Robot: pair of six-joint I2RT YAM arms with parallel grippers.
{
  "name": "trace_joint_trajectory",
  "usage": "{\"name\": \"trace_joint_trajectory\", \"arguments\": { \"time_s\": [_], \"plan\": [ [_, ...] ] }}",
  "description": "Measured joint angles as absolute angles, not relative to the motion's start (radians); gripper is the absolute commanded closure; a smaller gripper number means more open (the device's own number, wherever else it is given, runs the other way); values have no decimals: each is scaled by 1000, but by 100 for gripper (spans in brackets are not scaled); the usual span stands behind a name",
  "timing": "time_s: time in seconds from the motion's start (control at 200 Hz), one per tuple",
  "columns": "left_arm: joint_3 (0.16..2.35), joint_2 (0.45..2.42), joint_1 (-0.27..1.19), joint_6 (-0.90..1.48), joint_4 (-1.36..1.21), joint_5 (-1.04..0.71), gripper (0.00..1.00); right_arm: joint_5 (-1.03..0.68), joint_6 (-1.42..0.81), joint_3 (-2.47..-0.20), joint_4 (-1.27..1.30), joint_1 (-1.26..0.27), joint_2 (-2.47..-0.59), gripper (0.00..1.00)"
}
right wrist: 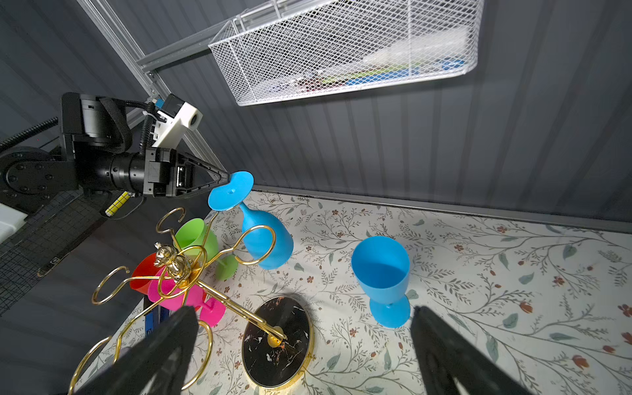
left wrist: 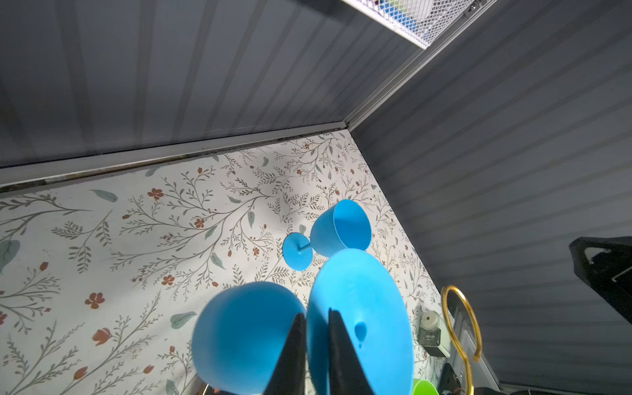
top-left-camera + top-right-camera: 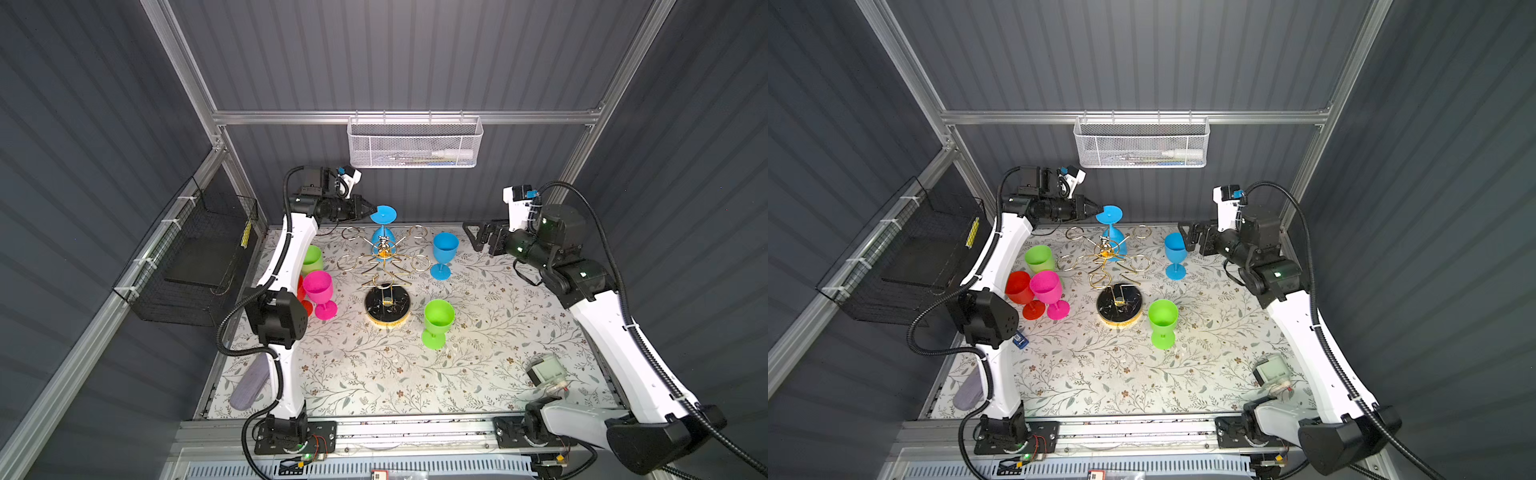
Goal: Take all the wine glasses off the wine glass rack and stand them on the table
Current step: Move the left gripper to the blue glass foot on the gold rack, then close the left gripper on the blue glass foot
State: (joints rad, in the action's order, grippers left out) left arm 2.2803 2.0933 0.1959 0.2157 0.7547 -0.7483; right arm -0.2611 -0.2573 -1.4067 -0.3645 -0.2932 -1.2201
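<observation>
Now my left jaws pinch the foot rim of the upside-down blue wine glass (image 3: 383, 216) at the far side of the rack (image 3: 376, 309) so I can slide it free, right jaws spread wide nearby.

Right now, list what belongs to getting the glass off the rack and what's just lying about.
Job: hanging blue wine glass; left gripper, shut on its foot; wine glass rack.
Lying about: upright blue wine glass; right green wine glass; left green wine glass; pink wine glass; red wine glass; white mesh basket.
</observation>
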Motion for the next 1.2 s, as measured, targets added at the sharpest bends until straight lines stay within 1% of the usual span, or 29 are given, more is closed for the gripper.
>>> {"name": "trace_joint_trajectory", "arguments": {
  "time_s": [0.115,0.23,0.525,0.715,0.975,1.201],
  "plan": [
    [2285,2093,196,227,738,-760,93,-261,-257,-1402,-364,-293,-1220,1],
    [2290,2092,196,242,717,-779,100,-260,-257,-1399,-368,-293,-1220,1],
    [2267,2062,196,300,656,-843,100,-254,-257,-1393,-368,-292,-1211,1],
    [2198,2021,194,350,599,-870,100,-253,-257,-1393,-367,-291,-1198,1],
    [2093,1960,166,488,453,-935,100,-246,-257,-1361,-361,-288,-1175,1],
    [2086,1959,162,535,424,-949,100,-239,-257,-1341,-358,-282,-1156,1]
  ]
}}
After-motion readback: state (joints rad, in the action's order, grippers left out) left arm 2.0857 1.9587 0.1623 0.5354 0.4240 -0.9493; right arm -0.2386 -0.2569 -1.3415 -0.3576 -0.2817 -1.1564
